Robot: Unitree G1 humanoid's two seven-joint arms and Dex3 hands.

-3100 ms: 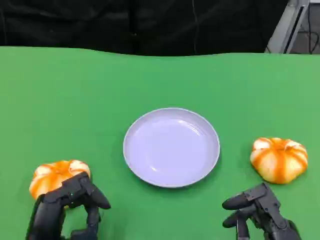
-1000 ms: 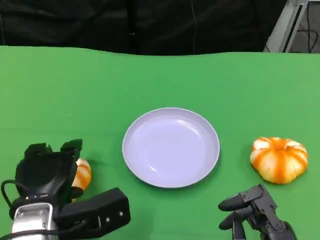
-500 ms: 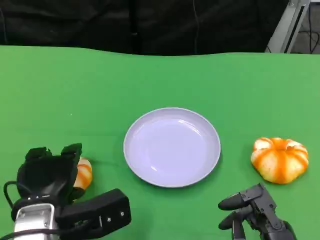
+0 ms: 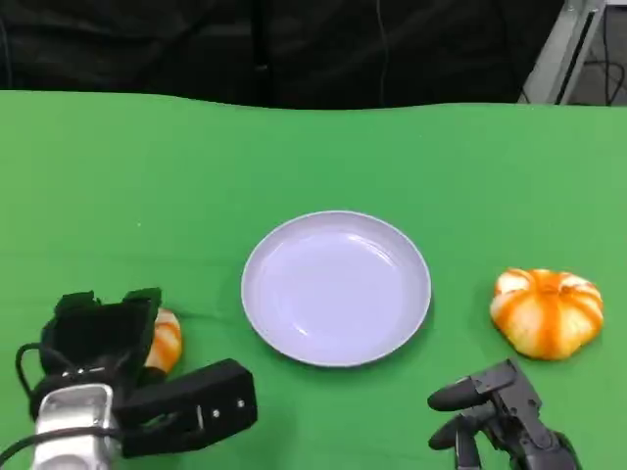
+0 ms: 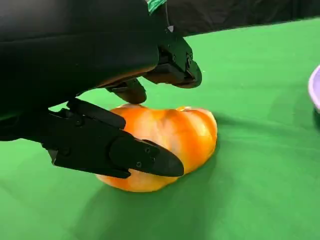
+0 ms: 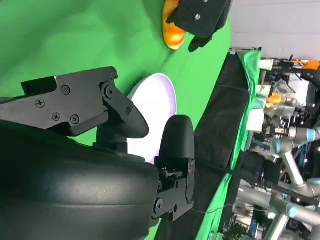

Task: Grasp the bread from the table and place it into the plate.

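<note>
Two orange-and-white striped breads lie on the green table. My left hand point(image 4: 98, 338) covers most of the left bread point(image 4: 164, 343). In the left wrist view its fingers point(image 5: 172, 62) arch over that bread point(image 5: 175, 132). The thumb point(image 5: 125, 150) lies along the bread's near side. The bread rests on the cloth, and I cannot tell whether the hand grips it. The right bread point(image 4: 547, 311) sits apart from my right hand point(image 4: 500, 416), whose fingers are mostly closed and hold nothing. The lavender plate point(image 4: 336, 287) stands between the breads with nothing on it.
A black backdrop runs along the table's far edge point(image 4: 313, 101), with a metal stand point(image 4: 568, 49) at the back right. The right wrist view looks across the plate point(image 6: 155, 107) to the left hand point(image 6: 200, 17) and left bread point(image 6: 172, 30).
My left hand came over the left bread and has sunk slightly lower on it. The bread, plate and right hand have stayed in place.
</note>
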